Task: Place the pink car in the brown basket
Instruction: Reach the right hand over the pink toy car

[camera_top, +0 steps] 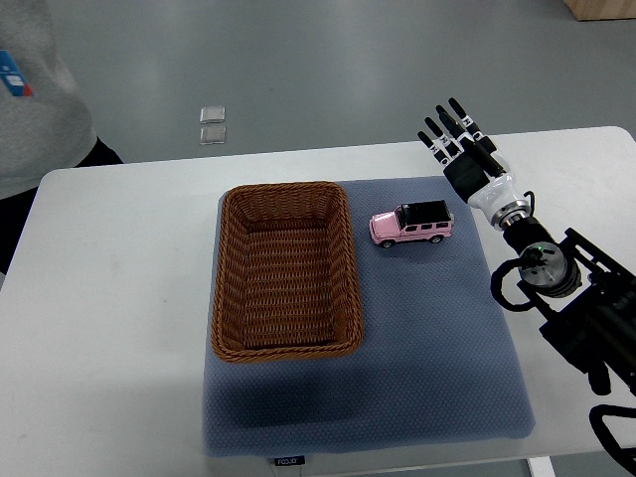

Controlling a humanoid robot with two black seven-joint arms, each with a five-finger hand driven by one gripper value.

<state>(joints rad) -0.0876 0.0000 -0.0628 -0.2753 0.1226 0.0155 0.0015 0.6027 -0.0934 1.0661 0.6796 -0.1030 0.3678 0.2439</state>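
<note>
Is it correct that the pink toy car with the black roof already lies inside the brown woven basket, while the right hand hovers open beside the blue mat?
Not quite. The top view shows the pink toy car with the black roof standing on the blue mat, to the right of the empty brown woven basket, not inside it. The right hand does hover open beside the mat.
</note>
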